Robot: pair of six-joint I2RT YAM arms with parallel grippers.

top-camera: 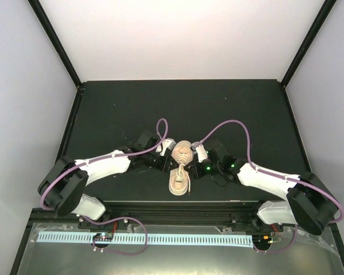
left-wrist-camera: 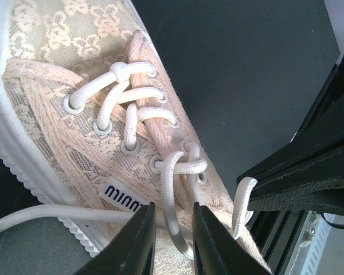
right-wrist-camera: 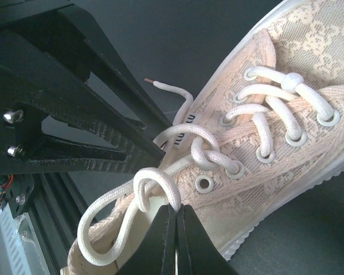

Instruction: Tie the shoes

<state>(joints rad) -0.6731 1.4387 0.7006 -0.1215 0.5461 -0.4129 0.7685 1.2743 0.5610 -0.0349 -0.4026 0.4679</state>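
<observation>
well, the sneaker (top-camera: 179,171) sits on the black table (top-camera: 103,114) near its front edge, and both grippers are crowded in against it, one from each side. from above everything there is small and the grippers cover the shoe's flanks, so no fine detail reads in that view. the wrist cameras are better. my left gripper (left-wrist-camera: 173,206) is released: its fingers (left-wrist-camera: 139,243) stand apart, and one strand of the laces (left-wrist-camera: 129,94) runs loose through the gap between them without being pinched. those fingers hide the heel end of the shoe and cut off the printed tag (left-wrist-camera: 121,195) on its side, so only a few letters read. my right gripper (right-wrist-camera: 176,207) is clenched, its two fingertips (right-wrist-camera: 160,240) pressed together on a loop of lace beside the upper eyelets (right-wrist-camera: 204,183). the spot where the strand enters the tips is covered, so how much is caught i can't say. just above it the two strands are twisted round each other once. a free lace end with a brownish tip (right-wrist-camera: 152,82) runs off toward the left gripper's black frame, which blocks the left of that view. a pale cord (left-wrist-camera: 28,216) crosses the lower left corner of the left wrist view, and i can't tell whether it is a lace end. the toe is cropped in both wrist views.
</observation>
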